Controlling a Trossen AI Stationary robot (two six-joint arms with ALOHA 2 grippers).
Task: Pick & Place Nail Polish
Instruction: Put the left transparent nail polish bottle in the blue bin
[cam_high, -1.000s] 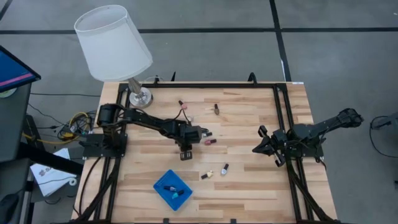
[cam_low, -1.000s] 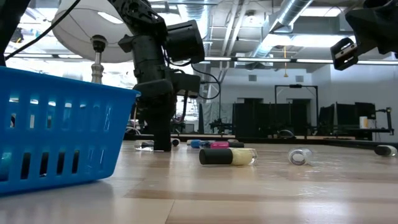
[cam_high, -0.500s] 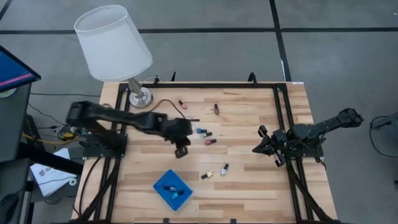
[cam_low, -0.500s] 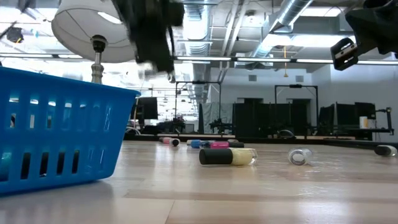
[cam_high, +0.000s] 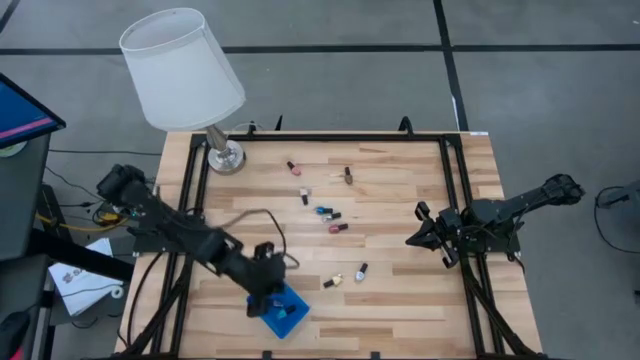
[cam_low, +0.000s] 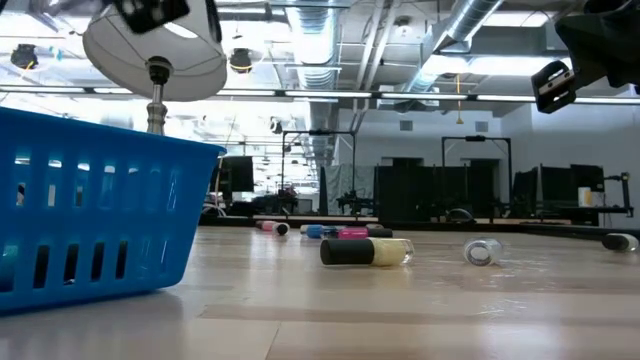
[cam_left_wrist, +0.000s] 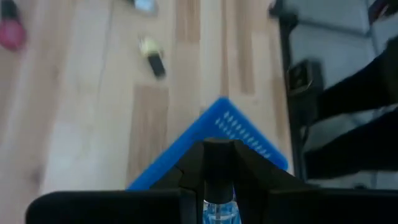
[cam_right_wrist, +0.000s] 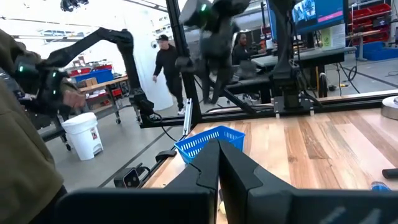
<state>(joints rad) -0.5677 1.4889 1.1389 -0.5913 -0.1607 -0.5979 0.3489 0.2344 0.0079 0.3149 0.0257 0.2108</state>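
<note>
I'm seeing two matte black jointed arms, chunky housings (a black cable loops off the left one), dark wedge-shaped fingers.

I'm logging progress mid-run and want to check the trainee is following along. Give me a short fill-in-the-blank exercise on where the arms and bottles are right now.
1. The left gripper hangs above the blue ____ near the table's front edge.
2. Between its fingers it holds a small bottle with a ____ body.
3. The right gripper waits at the table's right side with its fingers ____.
4. The lamp stands at the table's back ____ corner.

Missing words: tray; blue; shut; left
</note>
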